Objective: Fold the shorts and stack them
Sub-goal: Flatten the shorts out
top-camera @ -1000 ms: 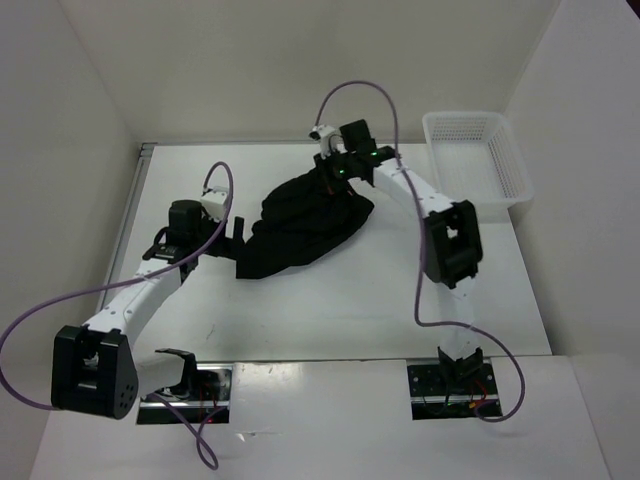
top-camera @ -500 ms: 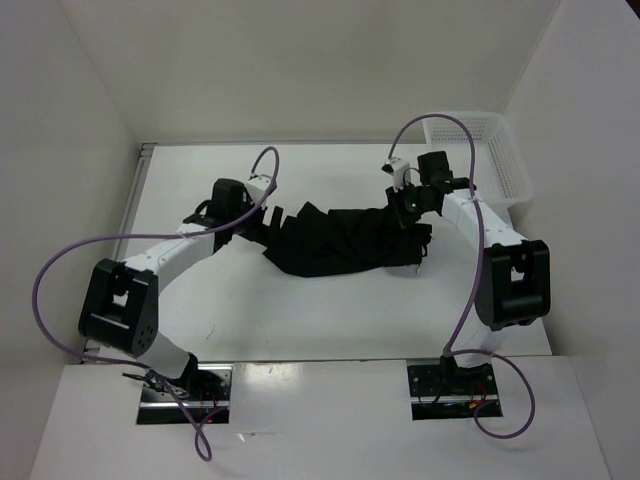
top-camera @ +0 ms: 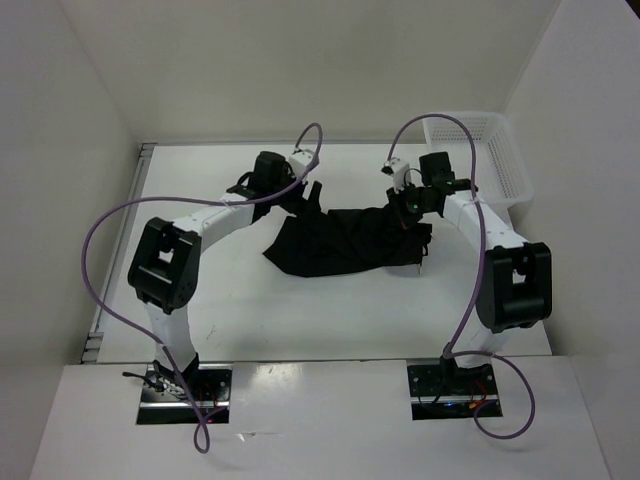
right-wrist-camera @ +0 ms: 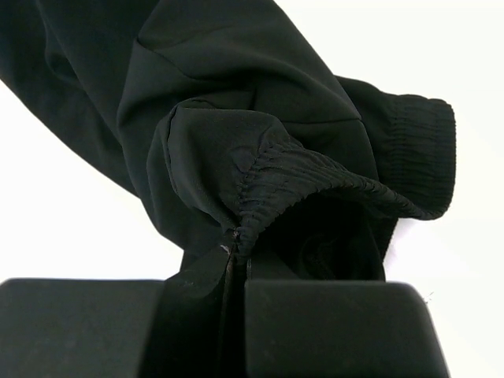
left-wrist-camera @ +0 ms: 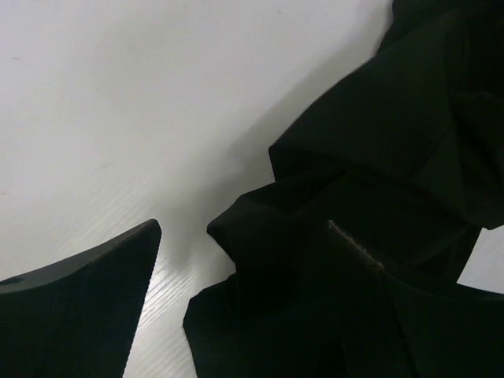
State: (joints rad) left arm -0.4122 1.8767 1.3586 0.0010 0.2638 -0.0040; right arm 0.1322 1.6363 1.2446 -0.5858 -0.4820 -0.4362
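The left pincer [top-camera: 311,194] is seen released, with its jaws spread wide, at the far left end of the shorts [top-camera: 345,240]. In the left wrist view one dark finger [left-wrist-camera: 87,291] is seen over bare white surface [left-wrist-camera: 118,94], just beside a rumpled fold of the black fabric [left-wrist-camera: 378,157]; nothing is gripped by it.

The shorts are spread in a crumpled band across the middle of the surface [top-camera: 300,310], between the two pincers, with their near left corner lying flat.

At the right end, the garment is grasped by the right pincer [top-camera: 408,206], which is clenched on it. In the right wrist view the gathered elastic band [right-wrist-camera: 299,177] is seen pinched between the closed jaws of that pincer [right-wrist-camera: 236,276], and the cloth is bunched above them.

A white mesh basket [top-camera: 455,117] is placed at the far right corner, apart from the shorts.
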